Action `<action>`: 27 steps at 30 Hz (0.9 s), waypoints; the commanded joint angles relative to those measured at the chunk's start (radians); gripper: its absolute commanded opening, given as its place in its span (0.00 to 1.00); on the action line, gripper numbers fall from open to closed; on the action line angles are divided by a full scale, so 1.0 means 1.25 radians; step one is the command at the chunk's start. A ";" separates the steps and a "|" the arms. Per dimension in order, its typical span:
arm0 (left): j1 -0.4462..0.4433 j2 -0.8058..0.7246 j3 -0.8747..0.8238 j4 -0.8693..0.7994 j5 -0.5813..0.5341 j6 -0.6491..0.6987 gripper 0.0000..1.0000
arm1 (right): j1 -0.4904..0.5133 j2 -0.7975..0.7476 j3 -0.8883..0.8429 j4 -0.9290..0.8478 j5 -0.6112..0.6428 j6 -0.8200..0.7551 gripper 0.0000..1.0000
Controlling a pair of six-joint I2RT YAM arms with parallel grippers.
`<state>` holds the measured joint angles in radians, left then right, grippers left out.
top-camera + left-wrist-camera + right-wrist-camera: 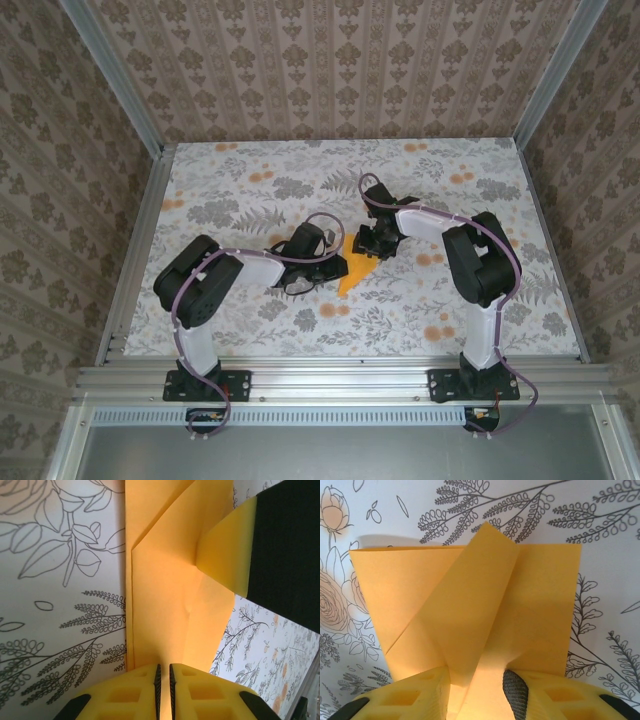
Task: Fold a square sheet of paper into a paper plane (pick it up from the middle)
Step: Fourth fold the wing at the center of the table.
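Floral table (250, 330) | left jaws nearly shut over paper (170, 605) | right jaws half-open astride flap (475, 605)

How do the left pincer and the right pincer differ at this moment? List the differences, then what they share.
The left pincer has fingers nearly together, a thin slit between; the right pincer has them well apart. The orange paper lies flat at the left pincer's tips; a folded flap stands up between the right pincer's fingers. Both have yellow fingers and work the same paper.

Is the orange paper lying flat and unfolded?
No, the orange paper sheet has creased, overlapping flaps, one standing up between the fingers of the right pincer.
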<state>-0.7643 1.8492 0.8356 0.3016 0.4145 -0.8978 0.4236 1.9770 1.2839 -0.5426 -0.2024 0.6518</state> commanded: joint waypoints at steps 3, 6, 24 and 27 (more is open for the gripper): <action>0.000 0.023 0.015 -0.042 -0.020 0.024 0.13 | -0.014 0.091 -0.048 -0.093 0.148 0.006 0.40; 0.000 0.022 0.017 -0.067 -0.031 0.032 0.12 | -0.014 0.090 -0.041 -0.097 0.149 0.003 0.40; -0.002 0.058 0.038 -0.178 -0.037 0.052 0.02 | -0.020 -0.131 -0.047 0.083 -0.058 -0.044 0.41; -0.002 0.064 0.040 -0.188 -0.031 0.058 0.01 | -0.020 -0.170 -0.088 0.142 -0.104 -0.040 0.39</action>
<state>-0.7650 1.8702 0.8936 0.2012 0.4015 -0.8589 0.3996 1.8259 1.2125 -0.4503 -0.2558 0.6128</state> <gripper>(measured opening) 0.057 0.399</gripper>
